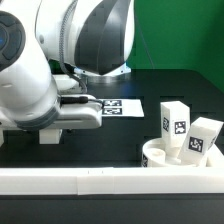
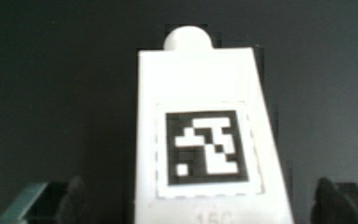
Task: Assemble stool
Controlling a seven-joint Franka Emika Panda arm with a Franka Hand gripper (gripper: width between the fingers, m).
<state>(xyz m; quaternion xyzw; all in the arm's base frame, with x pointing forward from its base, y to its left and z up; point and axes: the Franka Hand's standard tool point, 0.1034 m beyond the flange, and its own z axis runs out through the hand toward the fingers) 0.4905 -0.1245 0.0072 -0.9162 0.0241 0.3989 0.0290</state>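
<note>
In the wrist view a white block leg (image 2: 201, 110) lies on the black table, tag (image 2: 206, 146) facing up and a rounded peg (image 2: 188, 38) at its far end. My gripper (image 2: 197, 205) is open and straddles the leg's near end. Its dark fingers (image 2: 44, 202) stand on either side, with a gap between each finger and the leg. In the exterior view the round white seat (image 1: 160, 158) sits at the front right with two tagged legs (image 1: 176, 120) (image 1: 204, 138) standing in it. The arm hides most of the third leg and the fingers there.
The marker board (image 1: 116, 106) lies flat on the table just right of the arm's hand. A long white bar (image 1: 90, 181) edges the table's front. The robot's big white body (image 1: 60, 50) fills the exterior view's left.
</note>
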